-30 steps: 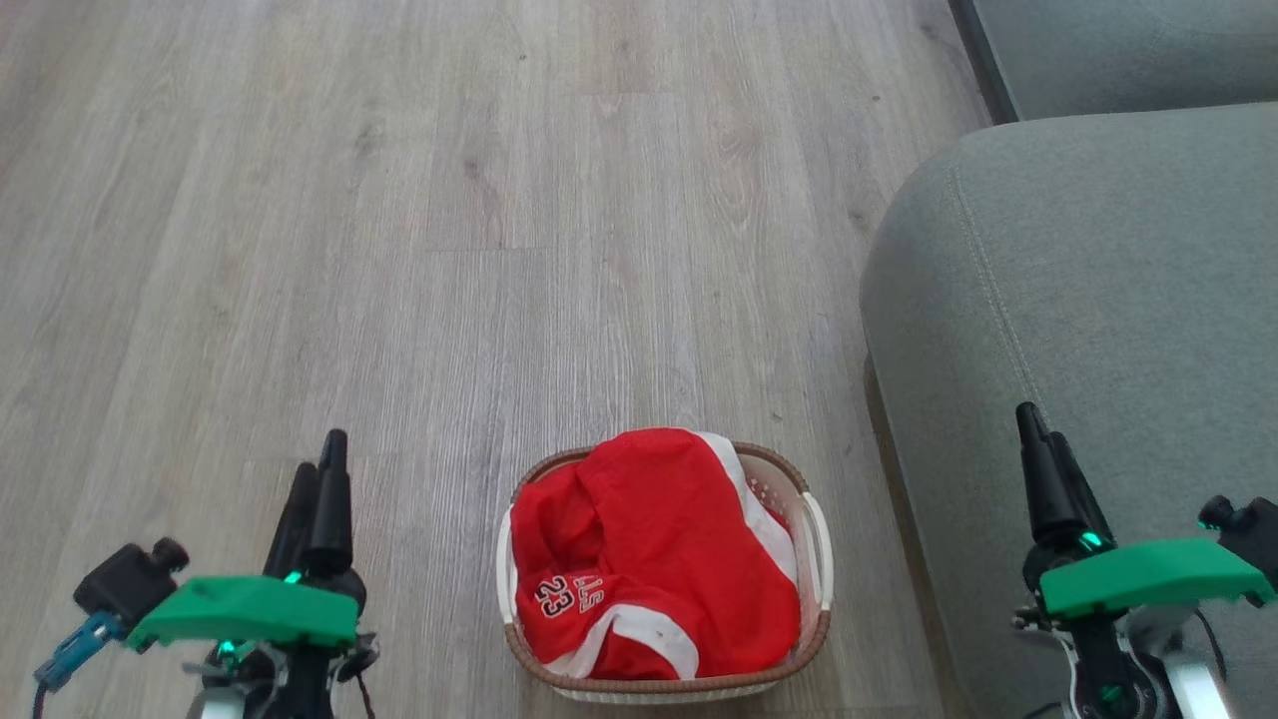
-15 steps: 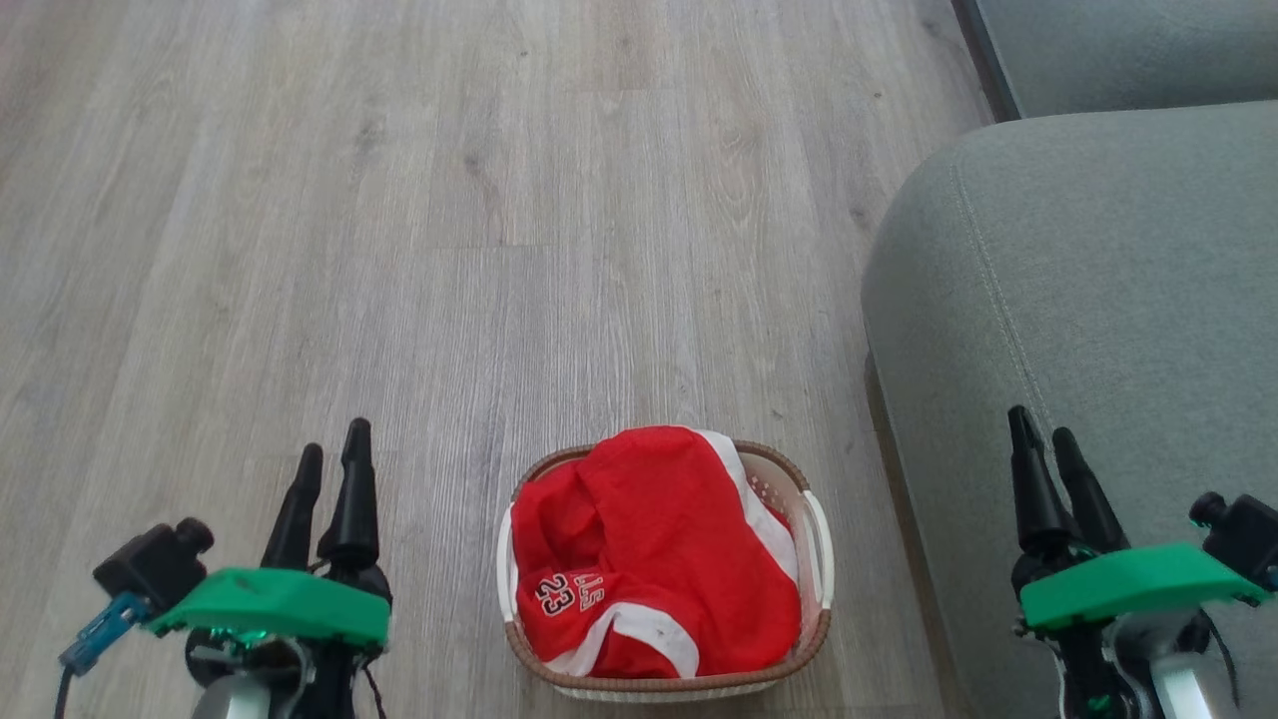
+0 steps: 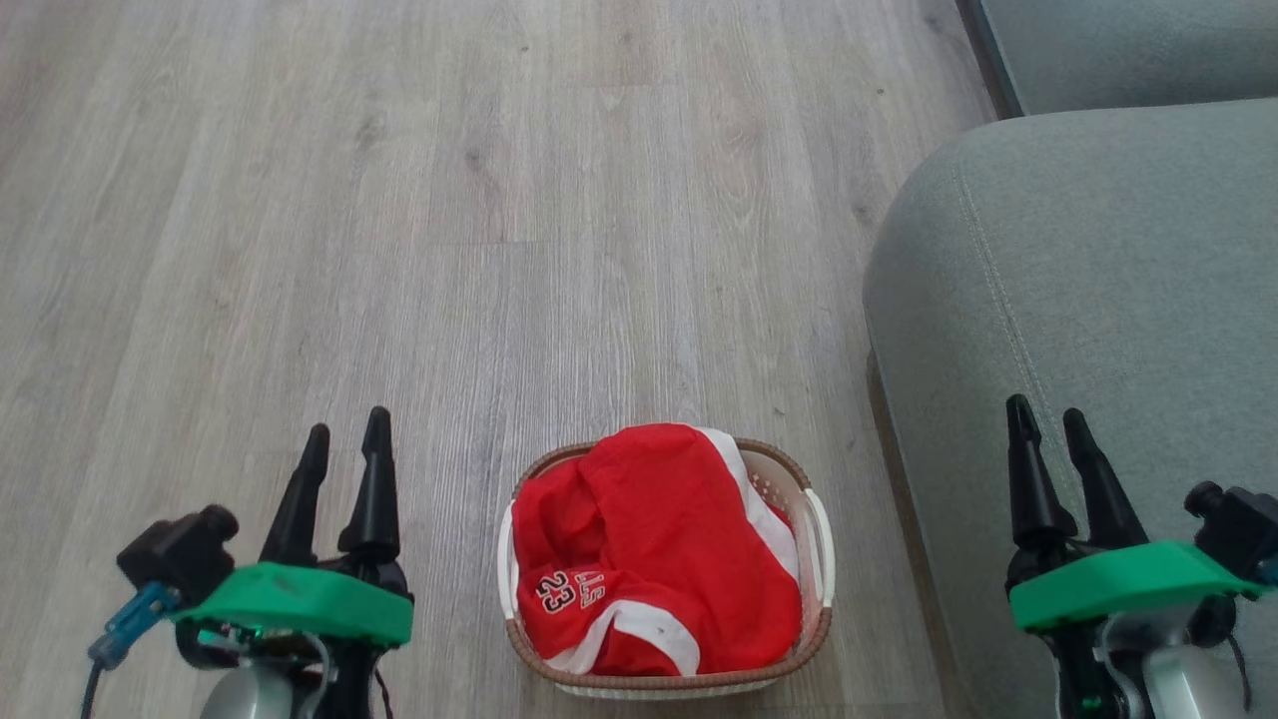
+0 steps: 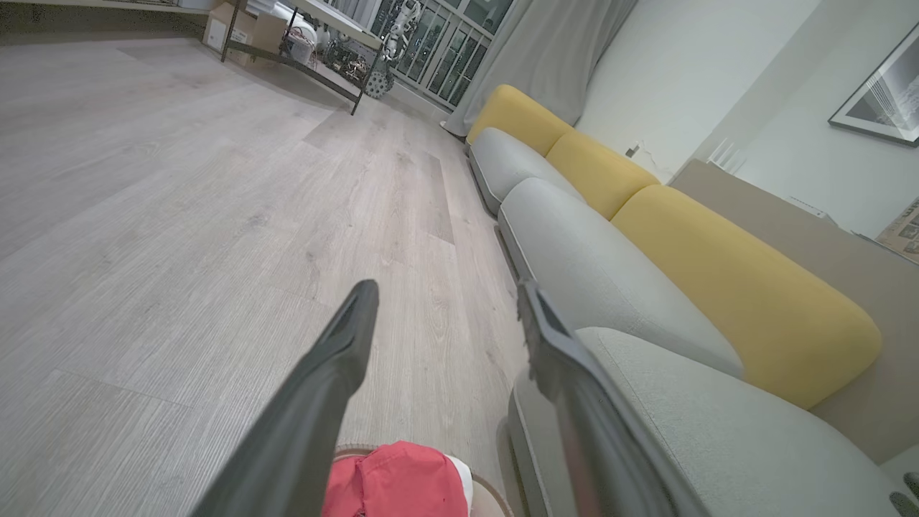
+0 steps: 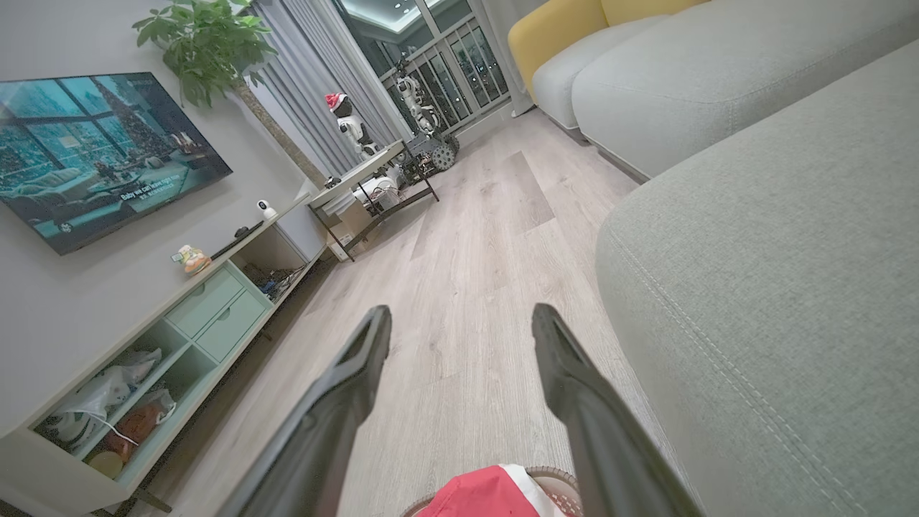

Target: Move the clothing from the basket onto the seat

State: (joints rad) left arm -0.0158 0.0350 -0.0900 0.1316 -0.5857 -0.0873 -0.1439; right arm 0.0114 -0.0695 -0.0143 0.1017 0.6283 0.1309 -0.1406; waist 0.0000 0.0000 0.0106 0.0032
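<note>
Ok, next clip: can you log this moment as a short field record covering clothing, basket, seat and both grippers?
clothing: red jersey pile, number 23 showing, heaped in the basket
basket: on the wood floor, left of the seat
seat: grey-green cushion
left gripper: open, empty, left of basket
right gripper: open, empty, right of basket
progress: no garment moved yet

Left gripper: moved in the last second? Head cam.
Yes. The left gripper has shifted right, closer to the basket, which keeps its place in the head view. Its fingers now show side by side, apart.
</note>
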